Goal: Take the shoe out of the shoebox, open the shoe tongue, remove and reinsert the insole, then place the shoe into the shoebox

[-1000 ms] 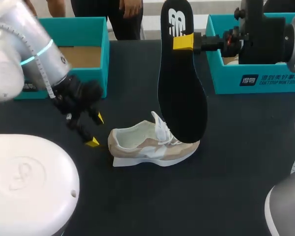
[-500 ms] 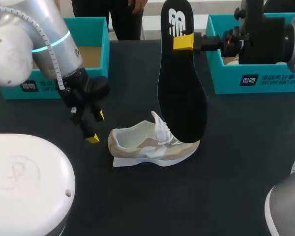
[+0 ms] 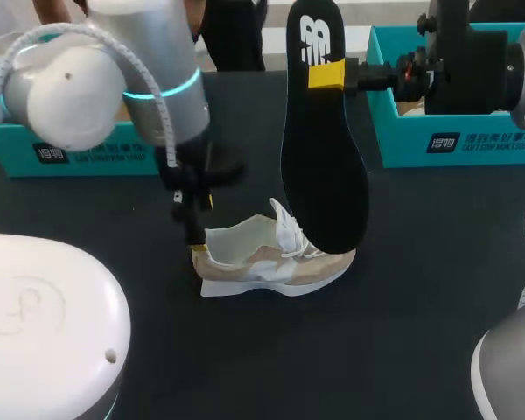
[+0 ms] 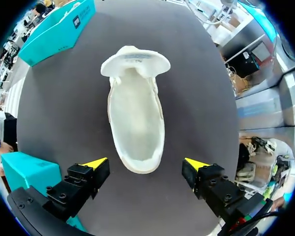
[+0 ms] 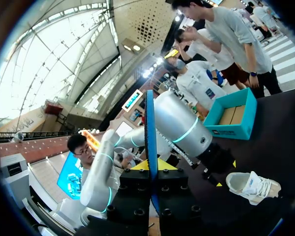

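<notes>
Left end effector (image 4: 146, 163), spread, could shove the beige fabric sneaker (image 4: 135, 113); right end effector (image 3: 326, 75) pinches a black foam insole (image 3: 324, 175) that might slip.

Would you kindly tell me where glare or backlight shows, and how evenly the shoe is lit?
Head view: the shoe is evenly lit; sheen on the left arm's shell. Left wrist view: the shoe looks nearly washed out against the dark table. Right wrist view: strong backlight behind the insole.
</notes>
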Robot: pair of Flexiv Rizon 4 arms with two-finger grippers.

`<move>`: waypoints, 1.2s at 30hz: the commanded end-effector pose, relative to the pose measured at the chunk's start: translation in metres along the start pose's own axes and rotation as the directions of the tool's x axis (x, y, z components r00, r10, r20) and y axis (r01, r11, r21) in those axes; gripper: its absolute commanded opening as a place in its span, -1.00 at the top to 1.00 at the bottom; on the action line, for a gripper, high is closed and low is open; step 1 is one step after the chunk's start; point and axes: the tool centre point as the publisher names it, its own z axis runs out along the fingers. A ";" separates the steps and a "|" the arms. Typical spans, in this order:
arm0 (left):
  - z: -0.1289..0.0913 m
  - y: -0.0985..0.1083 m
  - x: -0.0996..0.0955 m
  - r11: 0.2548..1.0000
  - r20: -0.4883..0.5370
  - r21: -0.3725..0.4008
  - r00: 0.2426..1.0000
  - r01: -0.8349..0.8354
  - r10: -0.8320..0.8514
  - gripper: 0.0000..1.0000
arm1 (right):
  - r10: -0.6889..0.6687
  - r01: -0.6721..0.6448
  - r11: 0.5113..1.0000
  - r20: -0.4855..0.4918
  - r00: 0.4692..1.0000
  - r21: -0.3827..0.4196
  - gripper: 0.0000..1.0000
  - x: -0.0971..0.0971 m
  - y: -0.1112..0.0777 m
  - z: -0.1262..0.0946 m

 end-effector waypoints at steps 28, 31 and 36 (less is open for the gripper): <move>0.012 -0.024 -0.016 0.993 -0.019 -0.113 0.999 0.031 -0.034 -1.00 | 0.001 -0.001 1.000 0.001 1.000 -0.001 1.00 0.000 0.000 0.002; 0.011 -0.035 -0.027 0.992 0.003 -0.124 1.000 0.022 -0.022 -1.00 | 0.001 -0.001 1.000 0.001 1.000 -0.001 1.00 0.000 0.000 0.002; 0.019 -0.053 -0.036 0.992 0.013 -0.129 1.000 0.013 -0.012 -1.00 | 0.001 -0.001 1.000 0.001 1.000 -0.001 1.00 0.000 0.000 0.002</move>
